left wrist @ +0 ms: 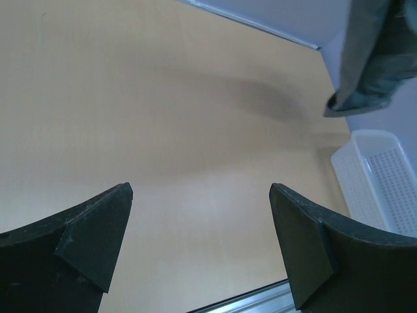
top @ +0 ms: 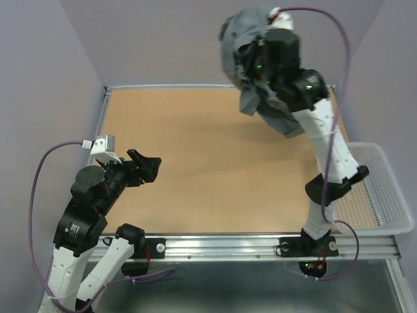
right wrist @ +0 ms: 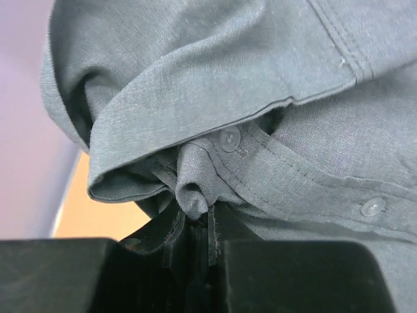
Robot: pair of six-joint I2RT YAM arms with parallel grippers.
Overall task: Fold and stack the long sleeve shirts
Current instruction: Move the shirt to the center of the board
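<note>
— Medium-grey cloth button-up long sleeve shirt [top: 238, 45], where is it sitting?

— It is hanging in the upper right of the overhead view, bunched into a loose bundle around the end of the right arm. Its lower folds are drooping over the far right corner of the tan board tabletop [top: 195, 163], and from the left wrist view they appear to be hanging clear of the surface, casting a soft shadow on it.

— What is the right tool [right wrist: 195, 225] doing?

— It is pinching the cloth. Its two black fingers are standing almost together at the bottom centre of the right wrist view, gripping a narrow twist of fabric just below a small pale button [right wrist: 229, 138] on the front placket. A second button [right wrist: 372, 207] is showing at the lower right of that frame.

— And the left tool [left wrist: 201, 192]?

— It is hovering at the lower left of the overhead view, jaws spread wide and gripping nothing; only bare tabletop is showing between its fingers.

— Anything else lying around?

— A white mesh plastic basket [top: 384, 195] is sitting at the right edge of the tabletop, below the hanging shirt in the overhead frame and well apart from the left tool.
</note>
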